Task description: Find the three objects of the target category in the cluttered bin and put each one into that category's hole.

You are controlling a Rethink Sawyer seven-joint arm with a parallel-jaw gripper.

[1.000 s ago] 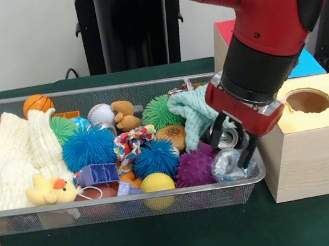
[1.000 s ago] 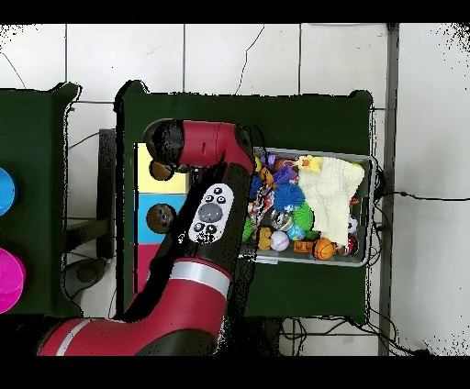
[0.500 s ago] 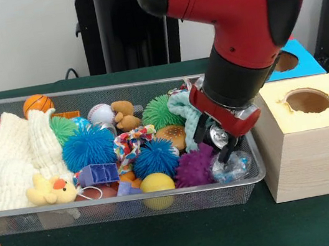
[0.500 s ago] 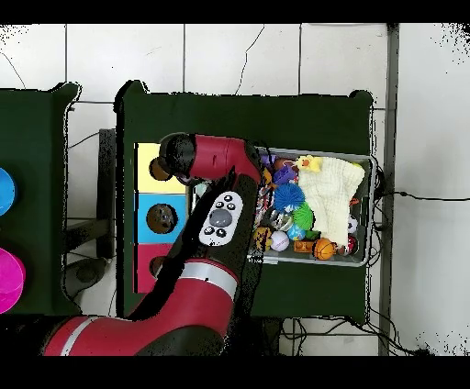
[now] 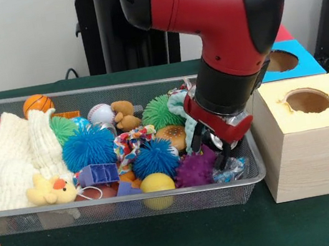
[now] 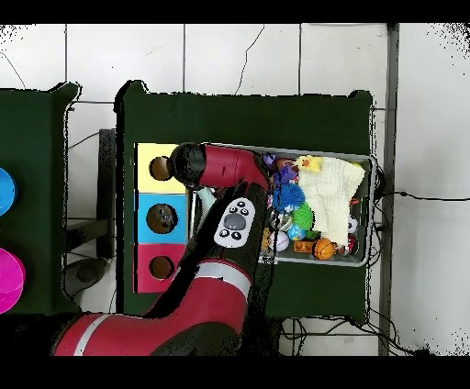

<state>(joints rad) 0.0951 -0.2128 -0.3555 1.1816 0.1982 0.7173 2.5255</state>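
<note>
My gripper (image 5: 210,148) hangs low inside the right end of the wire bin (image 5: 54,218), its dark fingers (image 5: 194,137) apart and open. It is just above a purple spiky ball (image 5: 192,170) and a crinkly clear wrapper (image 5: 230,169). Close by lie a small blue spiky ball (image 5: 155,157), a burger toy (image 5: 171,136), a mint knitted cloth (image 5: 181,109) and a yellow ball (image 5: 156,183). The yellow-topped wooden box (image 5: 309,155) with its round hole (image 5: 308,101) stands right of the bin. In the overhead view the arm (image 6: 231,220) covers the gripper.
Further left in the bin are a large blue spiky ball (image 5: 88,147), a green spiky ball (image 5: 160,111), a teddy bear (image 5: 125,114), a baseball (image 5: 100,113), a basketball (image 5: 37,104), a cream cloth (image 5: 18,157) and a yellow duck (image 5: 49,189). A blue box hole (image 5: 281,60) lies behind.
The arm swung left, away from the yellow box and further into the bin. The gripper has come down from beside the wrapper to just over the purple spiky ball.
</note>
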